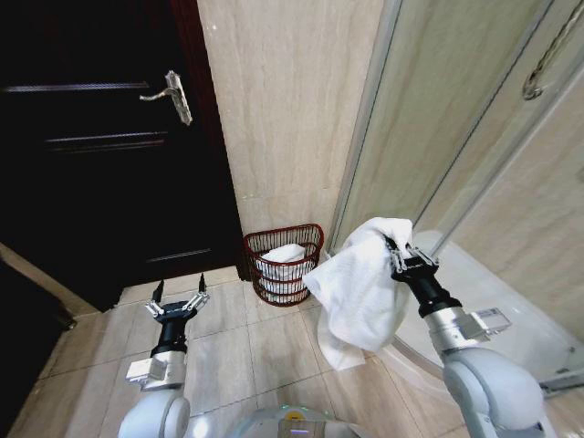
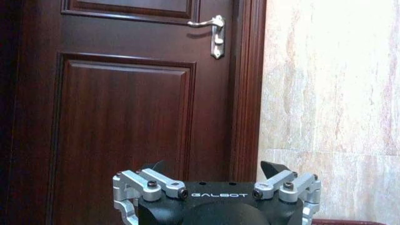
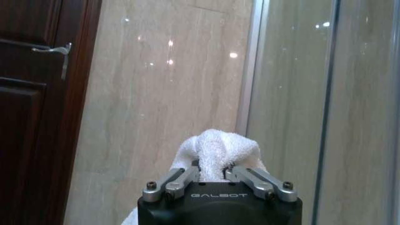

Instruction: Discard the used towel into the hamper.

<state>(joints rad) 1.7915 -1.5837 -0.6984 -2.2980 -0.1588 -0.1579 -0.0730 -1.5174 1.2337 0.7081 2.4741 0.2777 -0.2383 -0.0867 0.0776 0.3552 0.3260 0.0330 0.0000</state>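
Head view: right claw (image 1: 394, 248) pinches the towel (image 1: 359, 290), centre-right, beside the hamper (image 1: 284, 265); its trailing cloth could snag the rim. Left claw (image 1: 179, 297) idles open, lower left.

The left hand (image 2: 216, 169), fingers spread, faces a dark wooden door (image 2: 125, 117).

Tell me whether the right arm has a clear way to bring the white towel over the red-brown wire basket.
Probably yes. The right gripper holds the white towel in the air beside the red-brown wire basket, whose open top already holds white cloth; nothing stands between them.
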